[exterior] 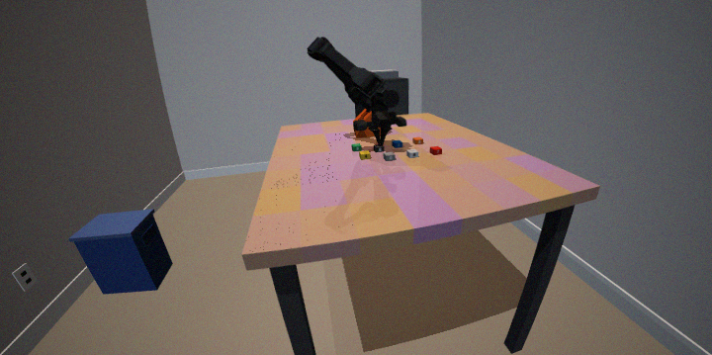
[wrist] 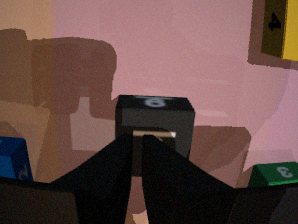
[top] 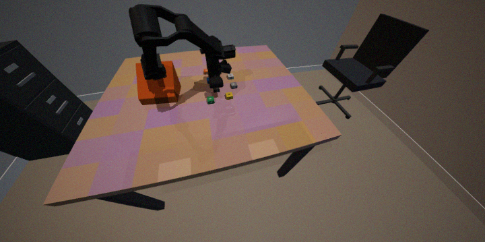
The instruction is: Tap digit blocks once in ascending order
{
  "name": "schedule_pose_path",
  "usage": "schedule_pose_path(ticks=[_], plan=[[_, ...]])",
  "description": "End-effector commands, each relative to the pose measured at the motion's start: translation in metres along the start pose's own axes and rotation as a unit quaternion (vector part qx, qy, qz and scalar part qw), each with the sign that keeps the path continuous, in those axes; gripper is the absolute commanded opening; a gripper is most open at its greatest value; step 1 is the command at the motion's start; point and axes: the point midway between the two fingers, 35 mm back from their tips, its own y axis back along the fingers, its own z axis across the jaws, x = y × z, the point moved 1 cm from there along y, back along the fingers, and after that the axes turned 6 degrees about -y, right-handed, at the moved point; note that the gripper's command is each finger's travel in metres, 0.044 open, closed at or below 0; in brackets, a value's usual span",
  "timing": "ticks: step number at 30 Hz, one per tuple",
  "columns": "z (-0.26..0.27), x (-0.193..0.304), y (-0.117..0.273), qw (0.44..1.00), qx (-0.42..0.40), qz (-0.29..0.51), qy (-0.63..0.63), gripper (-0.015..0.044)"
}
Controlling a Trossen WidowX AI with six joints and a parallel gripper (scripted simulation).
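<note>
Blocks lay scattered on the patchwork worktop (top: 190, 158) in the top view, all close around my end effector (top: 216, 89), which hung low over the surface with my arm bent down from the orange base (top: 157, 83). The green block (top: 210, 100) sat just below it in the picture, the yellow block (top: 229, 95) beside that, and the grey block (top: 233, 85) and white block (top: 230, 76) lay on its far side from the base. The black block itself I could not make out there; the tool hid it.

From the exterior view, my end effector (exterior: 379, 145) pointed straight down at the black block (exterior: 378, 148), its tip right at the block's top. The green block (exterior: 356, 146) lay to one side of it, the blue block (exterior: 397, 143) to the other, with the orange block (exterior: 417, 140) and red block (exterior: 435, 149) farther off on the blue side.

At the wrist, my end effector (wrist: 139, 139) was clenched, the two fingers nearly touching and gripping nothing. The black block (wrist: 154, 112) stood just beyond the tips, squarely ahead, its printed digit a 6. The green block (wrist: 276, 175), marked 3, lay close to one side, and the yellow block (wrist: 280, 23) was farther ahead on that side.
</note>
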Motion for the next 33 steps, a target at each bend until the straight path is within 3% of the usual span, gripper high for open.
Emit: schedule_pose_path(ticks=[1, 7, 11, 22, 27, 33], plan=[[0.000, 0.000, 0.009, 1.000, 0.000, 0.001, 0.001, 0.0020], [0.000, 0.002, 0.028, 1.000, 0.002, 0.003, 0.004, 0.0020], [0.022, -0.004, 0.037, 1.000, -0.009, -0.001, 0.012, 0.0125], [0.171, 0.007, 0.095, 0.999, -0.032, 0.002, 0.027, 0.0400], [0.230, 0.036, 0.112, 1.000, -0.014, 0.003, 0.007, 0.0400], [0.240, 0.043, 0.114, 1.000, -0.010, 0.003, 0.003, 0.0400]])
